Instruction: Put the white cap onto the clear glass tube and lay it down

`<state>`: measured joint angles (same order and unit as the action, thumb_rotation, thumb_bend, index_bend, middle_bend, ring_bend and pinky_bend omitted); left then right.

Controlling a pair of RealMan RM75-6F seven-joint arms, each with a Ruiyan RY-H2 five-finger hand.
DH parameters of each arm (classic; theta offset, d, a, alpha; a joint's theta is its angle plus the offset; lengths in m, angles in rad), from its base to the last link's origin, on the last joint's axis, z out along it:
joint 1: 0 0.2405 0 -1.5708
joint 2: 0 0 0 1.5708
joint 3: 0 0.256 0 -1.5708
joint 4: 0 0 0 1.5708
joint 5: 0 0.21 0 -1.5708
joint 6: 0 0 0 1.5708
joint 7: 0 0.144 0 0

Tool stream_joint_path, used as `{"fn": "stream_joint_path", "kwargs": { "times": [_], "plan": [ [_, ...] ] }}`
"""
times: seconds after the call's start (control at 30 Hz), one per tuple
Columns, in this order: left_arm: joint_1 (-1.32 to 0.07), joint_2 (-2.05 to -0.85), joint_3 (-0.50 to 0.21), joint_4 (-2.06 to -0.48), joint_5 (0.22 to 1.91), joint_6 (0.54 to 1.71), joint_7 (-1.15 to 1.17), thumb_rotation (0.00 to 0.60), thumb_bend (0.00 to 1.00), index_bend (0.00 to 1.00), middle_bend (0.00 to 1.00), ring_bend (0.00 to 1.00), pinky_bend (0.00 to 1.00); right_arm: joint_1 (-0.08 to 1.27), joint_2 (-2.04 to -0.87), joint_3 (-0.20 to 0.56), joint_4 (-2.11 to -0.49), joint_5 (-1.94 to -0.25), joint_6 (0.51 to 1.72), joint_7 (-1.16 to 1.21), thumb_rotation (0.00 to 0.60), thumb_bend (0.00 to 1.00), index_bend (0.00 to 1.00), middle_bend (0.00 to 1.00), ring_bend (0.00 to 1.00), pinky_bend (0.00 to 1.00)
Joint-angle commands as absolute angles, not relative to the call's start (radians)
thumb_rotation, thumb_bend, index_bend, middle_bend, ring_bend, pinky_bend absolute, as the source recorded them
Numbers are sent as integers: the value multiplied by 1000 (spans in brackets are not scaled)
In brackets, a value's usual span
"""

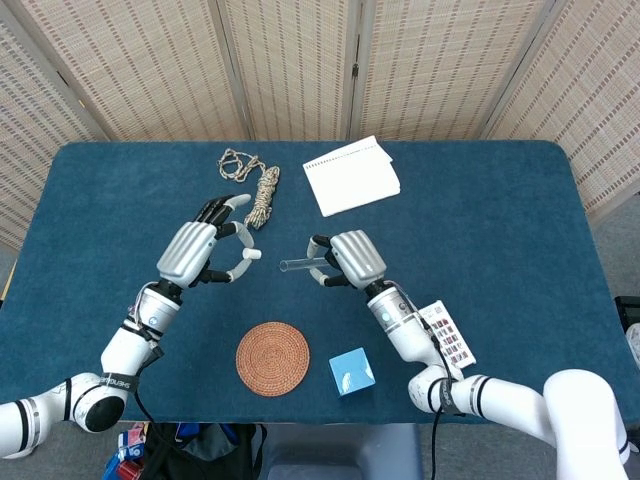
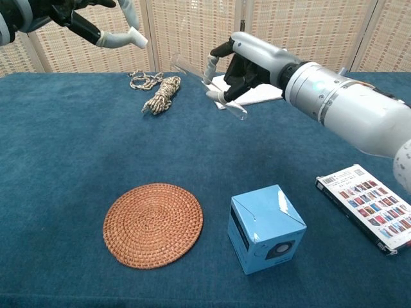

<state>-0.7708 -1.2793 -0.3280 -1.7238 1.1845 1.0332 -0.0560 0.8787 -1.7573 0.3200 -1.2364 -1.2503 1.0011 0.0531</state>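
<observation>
Both arms raised over the table and angled inward, left hand (image 1: 203, 250) pinching the cap (image 1: 254, 254) at its fingertips, right hand (image 1: 350, 259) curled around the tube (image 1: 298, 265) with its open end pointing toward the left hand.
</observation>
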Motion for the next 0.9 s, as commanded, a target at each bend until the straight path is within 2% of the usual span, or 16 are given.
{"fn": "stream_joint_path", "kwargs": {
  "times": [0.03, 0.9],
  "plan": [
    [-775, -1286, -328, -1726, 1184, 1039, -46, 600, 436, 595, 90, 7, 0, 890, -1782, 330, -1208, -1249, 1002, 72, 600, 822, 871, 1000, 1000, 1000],
    [-804, -1325, -312, -1713, 1191, 1038, 10, 600, 435, 596, 90, 6, 0, 918, -1820, 354, -1168, -1239, 996, 76, 600, 831, 871, 1000, 1000, 1000]
  ]
}}
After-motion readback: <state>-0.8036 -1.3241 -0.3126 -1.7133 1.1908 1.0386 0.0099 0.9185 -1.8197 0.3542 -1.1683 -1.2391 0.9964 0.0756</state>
